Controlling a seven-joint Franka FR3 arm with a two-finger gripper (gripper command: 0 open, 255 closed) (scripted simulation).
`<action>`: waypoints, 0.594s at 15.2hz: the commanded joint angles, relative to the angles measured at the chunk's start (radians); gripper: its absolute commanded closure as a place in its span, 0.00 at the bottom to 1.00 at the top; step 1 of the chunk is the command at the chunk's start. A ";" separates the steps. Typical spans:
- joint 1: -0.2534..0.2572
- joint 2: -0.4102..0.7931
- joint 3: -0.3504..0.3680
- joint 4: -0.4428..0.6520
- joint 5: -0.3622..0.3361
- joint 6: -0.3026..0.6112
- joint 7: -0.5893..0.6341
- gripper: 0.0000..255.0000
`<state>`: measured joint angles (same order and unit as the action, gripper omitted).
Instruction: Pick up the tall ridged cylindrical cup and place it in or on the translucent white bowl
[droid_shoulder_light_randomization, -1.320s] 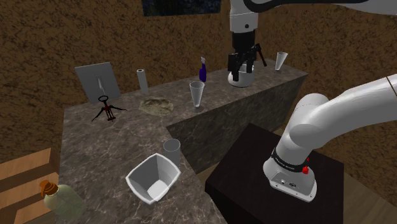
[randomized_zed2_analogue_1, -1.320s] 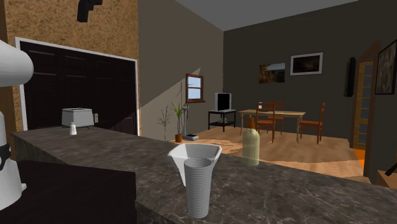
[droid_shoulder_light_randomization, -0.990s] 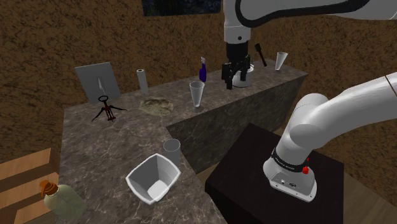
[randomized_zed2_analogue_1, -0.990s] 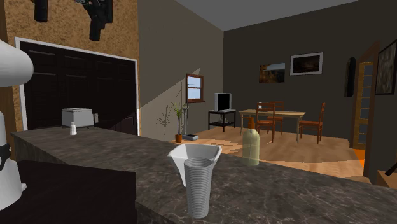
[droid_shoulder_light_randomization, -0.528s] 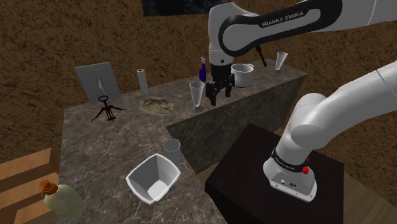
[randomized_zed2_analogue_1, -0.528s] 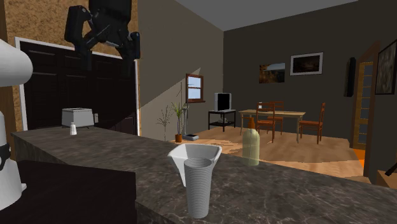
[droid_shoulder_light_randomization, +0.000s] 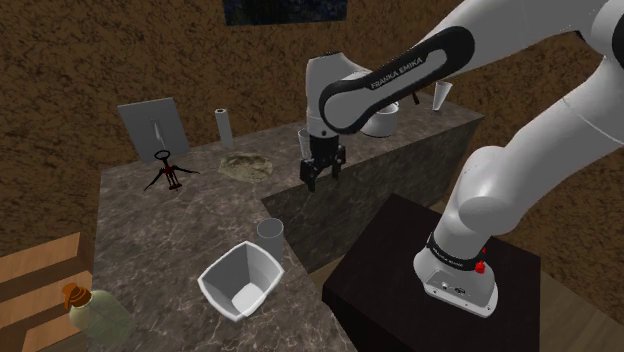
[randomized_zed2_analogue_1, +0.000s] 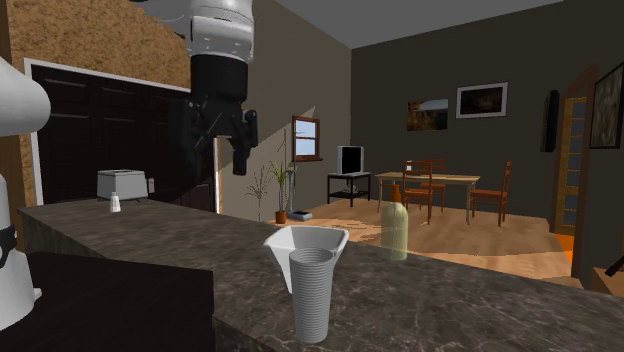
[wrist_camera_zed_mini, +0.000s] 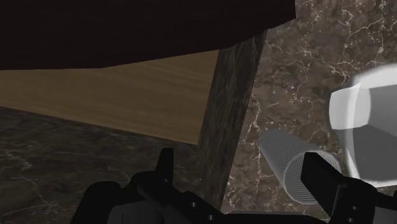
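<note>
Now, to the right of the green bottle in the shoulder view, a white bowl (droid_shoulder_light_randomization: 258, 270) sits on the dark marbled counter (droid_shoulder_light_randomization: 150, 230). Just beside it, a little back and to the right, stands the tall ridged grey cup (droid_shoulder_light_randomization: 270, 236). It is upright, its long axis vertical, and so close to the bowl's rim that I cannot tell whether they touch. Further right and well above, the black gripper (droid_shoulder_light_randomization: 322, 175) hangs from the white arm (droid_shoulder_light_randomization: 400, 65), pointing down in front of the raised counter block (droid_shoulder_light_randomization: 400, 185). Its fingers stand apart with nothing between them. The cup therefore lies below the gripper and toward the shoulder view's left. The coming move likely calls for a descent down and leftward, with the fingers kept vertical to straddle the cup's ridged sides.
</note>
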<state>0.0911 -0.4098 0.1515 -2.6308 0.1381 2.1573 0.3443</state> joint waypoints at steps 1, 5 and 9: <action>0.005 0.078 0.016 0.006 0.009 0.089 0.016 0.00; 0.014 0.236 0.047 0.035 0.015 0.246 0.054 0.00; 0.024 0.404 0.069 0.090 -0.003 0.386 0.103 0.00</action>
<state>0.1121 -0.0482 0.2155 -2.5569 0.1410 2.5084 0.4333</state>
